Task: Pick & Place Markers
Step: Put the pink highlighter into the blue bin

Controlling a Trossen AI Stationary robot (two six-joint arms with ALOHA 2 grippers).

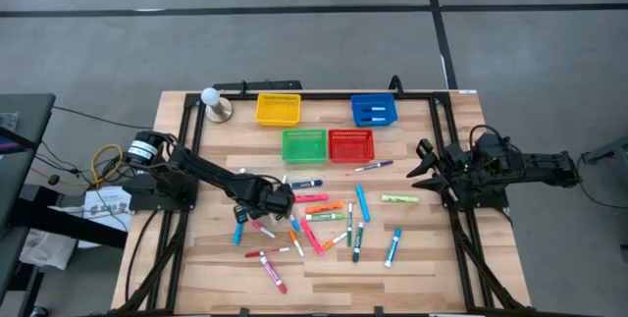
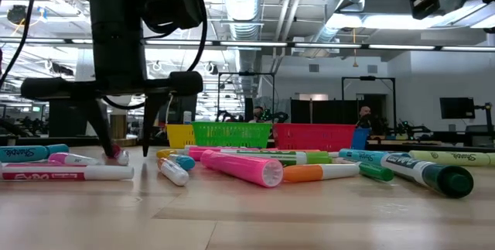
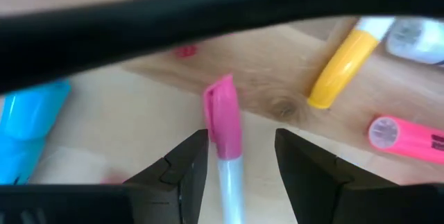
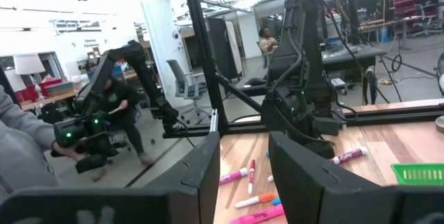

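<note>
Left wrist view shows our left gripper (image 3: pixel 239 158) open, fingers straddling a pink-capped white marker (image 3: pixel 225 141) flat on the table (image 1: pixel 422 258) among the scattered markers, presumably lined up to close. Our right gripper (image 1: pixel 424 167) waits at the table's edge, empty, fingers apart.

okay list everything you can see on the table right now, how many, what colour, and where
markers: about two dozen, pink, red, orange, blue, green, white; scattered mid-table, two in the blue basket
yellow basket: one, far edge
blue basket: one, far edge
green basket: one, centre
red basket: one, touching the green one
white ball on stand: one, far left corner
left gripper: open, straddling a pink-capped marker
right gripper: open, at right edge, holding nothing
</note>
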